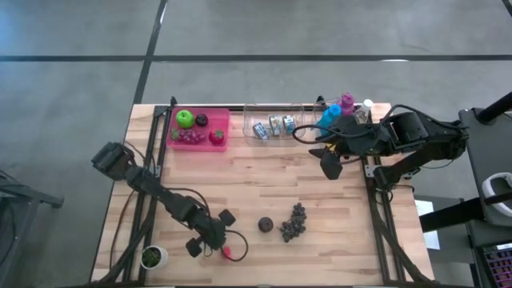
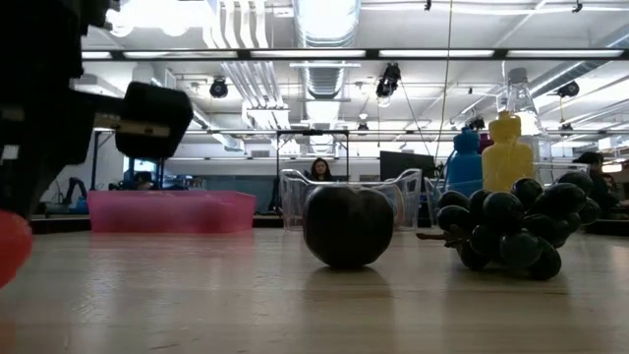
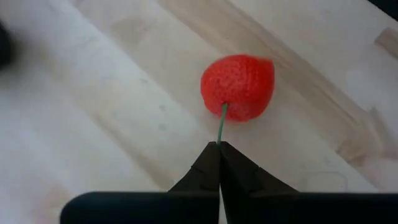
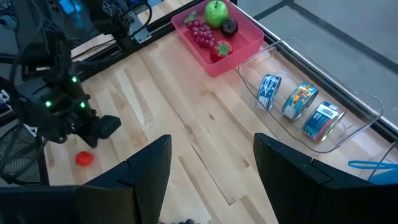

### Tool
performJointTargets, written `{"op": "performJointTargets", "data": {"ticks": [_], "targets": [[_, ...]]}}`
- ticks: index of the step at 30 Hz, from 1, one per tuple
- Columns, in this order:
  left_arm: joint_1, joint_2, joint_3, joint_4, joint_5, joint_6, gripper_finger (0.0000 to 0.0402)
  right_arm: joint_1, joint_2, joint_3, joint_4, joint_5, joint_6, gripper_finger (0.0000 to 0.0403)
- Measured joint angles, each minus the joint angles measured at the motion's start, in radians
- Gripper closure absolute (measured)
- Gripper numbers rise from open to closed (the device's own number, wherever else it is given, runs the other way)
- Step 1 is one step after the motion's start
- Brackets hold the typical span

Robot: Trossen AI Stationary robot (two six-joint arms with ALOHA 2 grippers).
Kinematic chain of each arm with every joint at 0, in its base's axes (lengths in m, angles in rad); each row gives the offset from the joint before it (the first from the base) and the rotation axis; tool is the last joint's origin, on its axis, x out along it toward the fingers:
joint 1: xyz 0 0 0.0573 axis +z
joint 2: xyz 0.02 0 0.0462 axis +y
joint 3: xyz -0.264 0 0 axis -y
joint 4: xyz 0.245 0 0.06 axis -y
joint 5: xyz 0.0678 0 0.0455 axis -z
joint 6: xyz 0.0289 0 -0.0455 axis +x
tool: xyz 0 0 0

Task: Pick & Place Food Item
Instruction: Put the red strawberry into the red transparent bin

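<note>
A small red fruit (image 3: 239, 84) with a thin green stem is at the table's near left; it also shows in the high view (image 1: 227, 253) and the right wrist view (image 4: 84, 159). My left gripper (image 3: 219, 146) is shut on that stem, just to the left of the fruit (image 1: 214, 246). A dark plum (image 1: 266, 225) and a bunch of dark grapes (image 1: 293, 223) rest on the wood near the table's middle. My right gripper (image 1: 330, 164) hangs open and holds nothing, high over the table's far right (image 4: 211, 168). My left gripper pinches the free end of the fruit's green stem (image 3: 222, 124) between its two fingertips. The fingers slant down from the table's left, in line with the stem. The fruit sits beyond the tips; whether it is clear of the wood I cannot tell.
A pink tray (image 1: 224, 128) at the far left holds a green apple, grapes, a strawberry and a dark fruit. Beside it a clear tray (image 1: 248, 120) holds cans. Bottles (image 1: 340, 108) stand at the far right. A white pot with a plant (image 1: 153, 257) stands at the near left corner.
</note>
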Motion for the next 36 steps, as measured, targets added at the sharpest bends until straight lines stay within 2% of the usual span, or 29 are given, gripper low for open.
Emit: {"op": "performJointTargets", "data": {"ticks": [5, 14, 22, 28, 36], "targets": [[0.0, -0.071, 0.029, -0.101, -0.089, -0.038, 0.0401, 0.0, 0.0, 0.0, 0.0, 0.0, -0.007, 0.0179], [0.058, -0.258, 0.026, -0.283, -0.273, -0.303, 0.0401, 0.0, -0.001, 0.0, 0.003, 0.0, -0.054, 0.0179], [0.178, -0.388, 0.026, -0.421, -0.452, -0.632, 0.0401, 0.0, -0.001, 0.0, 0.021, 0.001, -0.105, 0.0179], [0.25, -0.422, 0.026, -0.45, -0.567, -0.766, 0.0401, 0.0, -0.001, 0.0, 0.024, 0.008, -0.119, 0.0179], [0.45, -0.421, 0.026, -0.457, -0.616, -0.927, 0.0401, 0.0, -0.001, 0.0, 0.027, 0.009, -0.135, 0.0179]]}}
